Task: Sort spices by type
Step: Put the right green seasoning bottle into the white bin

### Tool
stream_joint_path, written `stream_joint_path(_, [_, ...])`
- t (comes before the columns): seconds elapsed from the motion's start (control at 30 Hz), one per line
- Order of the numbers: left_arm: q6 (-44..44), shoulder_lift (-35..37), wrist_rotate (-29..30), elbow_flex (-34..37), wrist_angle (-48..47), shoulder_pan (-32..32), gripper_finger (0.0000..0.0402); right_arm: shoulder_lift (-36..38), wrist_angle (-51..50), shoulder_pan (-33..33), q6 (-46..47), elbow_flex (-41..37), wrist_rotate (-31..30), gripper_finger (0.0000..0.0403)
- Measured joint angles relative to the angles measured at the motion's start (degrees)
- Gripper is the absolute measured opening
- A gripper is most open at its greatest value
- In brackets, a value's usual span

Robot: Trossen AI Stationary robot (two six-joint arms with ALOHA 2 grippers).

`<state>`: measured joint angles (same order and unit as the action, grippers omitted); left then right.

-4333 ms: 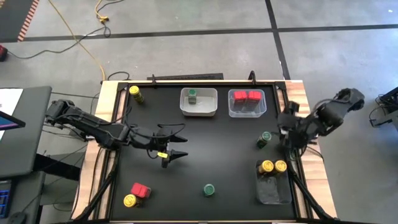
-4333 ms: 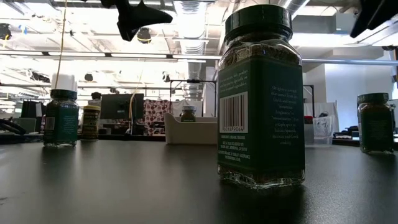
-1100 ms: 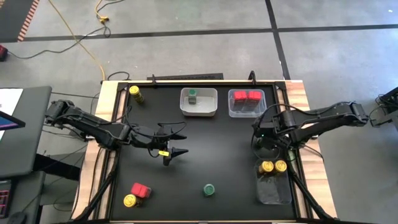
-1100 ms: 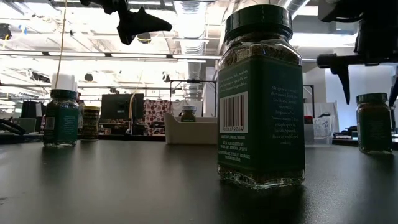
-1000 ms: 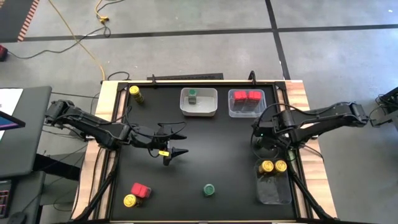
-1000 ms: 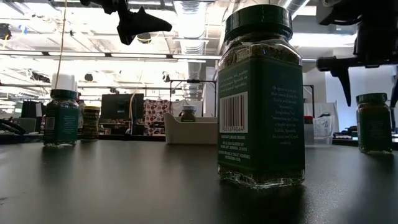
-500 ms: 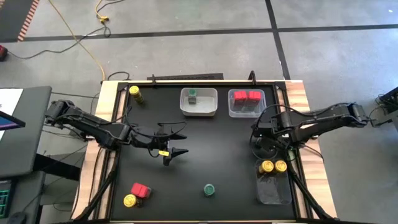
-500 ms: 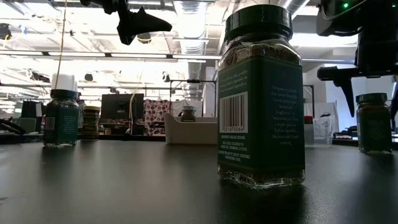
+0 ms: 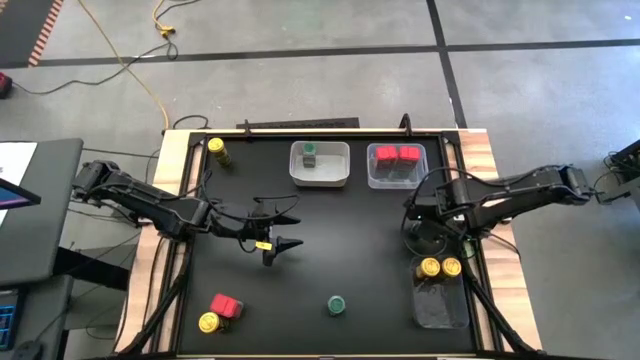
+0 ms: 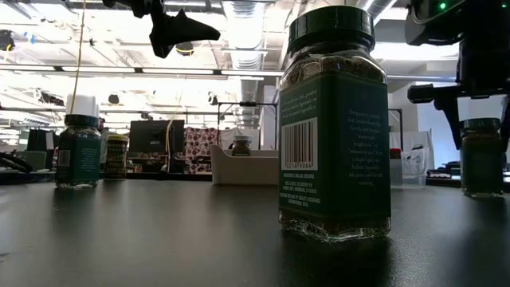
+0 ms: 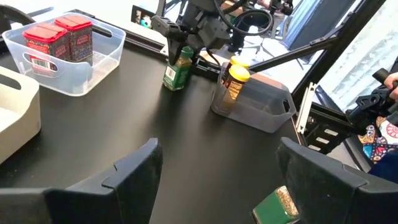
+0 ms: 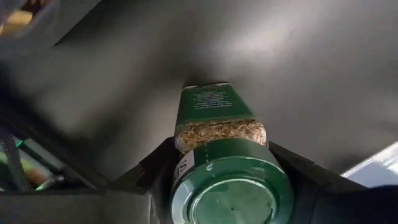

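Right gripper (image 12: 230, 168) is sitting at the table's 3 o'clock side, its dark fingers (image 12: 152, 168) pressing both sides of a round green-lidded glass spice jar (image 12: 224, 155) standing upright on the black tabletop (image 9: 350, 230); jaws about half closed on the jar. At 5 o'clock from it, two yellow-lidded jars (image 9: 440, 268) are sitting in a clear plastic bin (image 9: 440, 300). At 11 o'clock, two red boxy containers (image 9: 397, 155) are sitting in another clear bin (image 9: 397, 178); beside it a white bin (image 9: 320, 165) is holding one green-lidded jar (image 9: 310, 153). Left gripper (image 9: 282, 235) is hovering wide open and empty near table centre. A lone green-lidded jar (image 9: 336, 304) is standing at 6 o'clock; a red container (image 9: 227, 305) and a yellow-lidded jar (image 9: 208, 322) at 7 o'clock; another yellow-lidded jar (image 9: 217, 150) at 11 o'clock.
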<state>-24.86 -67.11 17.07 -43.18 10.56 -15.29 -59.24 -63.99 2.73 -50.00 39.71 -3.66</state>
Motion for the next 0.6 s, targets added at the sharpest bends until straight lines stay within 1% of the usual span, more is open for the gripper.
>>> stream_joint_path(0.17, [0.00, 0.00, 0.01, 0.00, -0.02, 0.02, 0.0303, 0.00, 0.77, -1.15, 0.40, 5.02, -0.28, 0.0223])
stream_joint_path(0.37, [0.14, 0.00, 0.01, 0.00, -0.02, 0.01, 0.0303, 0.00, 3.58, -6.15, 4.56, 13.72, -0.61, 0.0223])
stream_joint_path(0.47, [0.09, 0.00, 0.01, 0.00, -0.02, 0.00, 0.0303, 0.00, 7.27, -9.12, 6.93, 17.69, -0.70, 0.0223])
stream_joint_path(0.53, [-1.50, 0.00, 0.00, 0.00, 0.06, 0.00, 0.0303, -0.08, 11.12, -11.01, 9.75, 19.82, -0.74, 0.0223])
stream_joint_path(0.6, [-2.81, 0.00, 0.00, 0.00, 0.07, 0.00, 0.0303, -0.67, 16.10, -12.84, 16.13, 21.84, -1.39, 0.0223])
